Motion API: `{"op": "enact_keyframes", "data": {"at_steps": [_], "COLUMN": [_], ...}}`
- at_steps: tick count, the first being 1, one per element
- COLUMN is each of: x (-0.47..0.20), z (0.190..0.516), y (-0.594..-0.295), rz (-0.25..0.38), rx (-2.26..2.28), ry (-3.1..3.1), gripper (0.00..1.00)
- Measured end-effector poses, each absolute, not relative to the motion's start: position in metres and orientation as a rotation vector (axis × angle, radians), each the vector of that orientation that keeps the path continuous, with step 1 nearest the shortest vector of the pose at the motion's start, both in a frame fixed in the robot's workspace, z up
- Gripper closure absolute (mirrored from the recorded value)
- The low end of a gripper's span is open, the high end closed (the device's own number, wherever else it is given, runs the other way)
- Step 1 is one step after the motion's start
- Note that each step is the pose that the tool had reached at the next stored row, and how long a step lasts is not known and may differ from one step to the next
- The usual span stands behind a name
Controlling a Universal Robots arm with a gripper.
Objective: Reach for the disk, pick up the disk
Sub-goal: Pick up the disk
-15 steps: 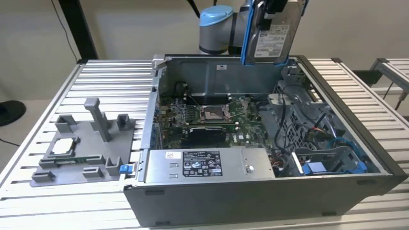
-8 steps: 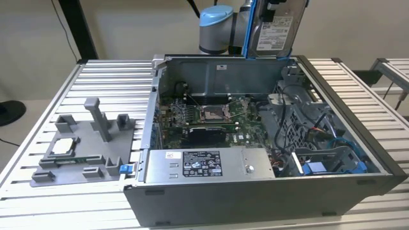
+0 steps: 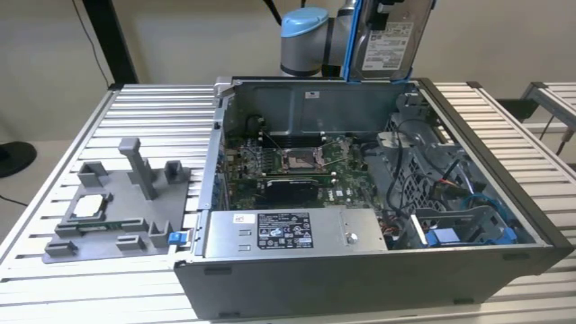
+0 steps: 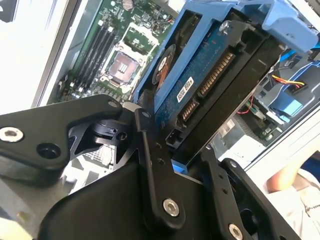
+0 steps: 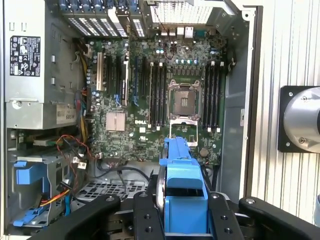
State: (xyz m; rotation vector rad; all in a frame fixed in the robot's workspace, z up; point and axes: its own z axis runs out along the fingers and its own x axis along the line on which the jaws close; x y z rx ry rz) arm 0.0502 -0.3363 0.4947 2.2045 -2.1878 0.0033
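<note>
Claw [image 4: 187, 165] pinching disk [image 4: 210, 75], arm raised high above open computer case [image 3: 468, 202].

We see the disk [image 3: 389, 40] clamped in the gripper [image 3: 382, 17], above the open computer case [image 3: 360, 283], clear of its walls. Below us, cables [image 3: 405, 196] crowd the drive bays; the motherboard [image 3: 297, 165] area lies more open.

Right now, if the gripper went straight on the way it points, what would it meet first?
The gripper, shut on the disk, points down into the open computer case. Straight ahead lies the motherboard, probably near the empty processor socket; depth is hard to judge.
</note>
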Motion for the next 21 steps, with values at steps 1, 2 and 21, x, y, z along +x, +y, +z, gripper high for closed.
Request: {"op": "enact_keyframes", "data": {"at_steps": [1, 2, 21], "x": [0.05, 0.05, 0.062], "z": [0.495, 0.495, 0.495], "y": [-0.336, -0.336, -0.351], "rz": [0.003, 0.003, 0.0], "rx": [2.205, 2.204, 2.19], "ry": [-2.188, -2.188, -2.199], "gripper": [1.0, 1.0, 1.0]}}
